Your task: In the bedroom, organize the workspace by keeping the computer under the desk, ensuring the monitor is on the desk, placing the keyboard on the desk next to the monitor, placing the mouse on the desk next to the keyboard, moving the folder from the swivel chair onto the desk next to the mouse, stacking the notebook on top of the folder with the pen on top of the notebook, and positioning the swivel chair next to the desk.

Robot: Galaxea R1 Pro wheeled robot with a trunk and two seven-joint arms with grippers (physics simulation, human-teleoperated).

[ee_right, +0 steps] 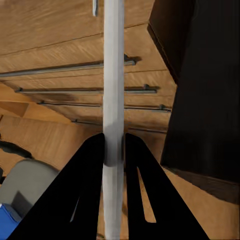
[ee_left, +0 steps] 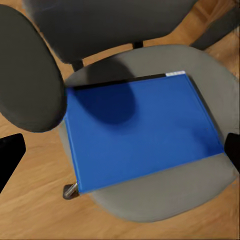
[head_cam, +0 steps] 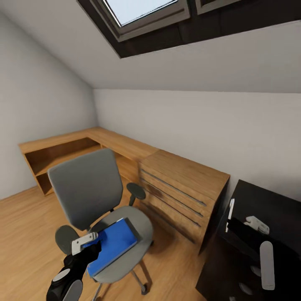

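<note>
A blue folder (head_cam: 113, 244) (ee_left: 140, 132) lies flat on the seat of the grey swivel chair (head_cam: 85, 188) (ee_left: 165, 200). My left gripper (head_cam: 93, 247) (ee_left: 120, 150) hovers well above the folder. It is open, its black fingertips (ee_left: 11, 155) spread wide on either side of the folder. My right gripper (head_cam: 232, 223) (ee_right: 114, 147) is shut on a thin grey-white pen (head_cam: 230, 214) (ee_right: 113, 85), held at the left edge of a dark desk (head_cam: 271, 205) on the right.
A wooden drawer unit (head_cam: 184, 184) (ee_right: 75, 75) with metal bar handles stands between the chair and the dark desk. A low L-shaped wooden shelf (head_cam: 62, 150) runs along the walls behind the chair. A skylight (head_cam: 138, 12) is set in the sloped ceiling. Wood floor (head_cam: 25, 234) lies left of the chair.
</note>
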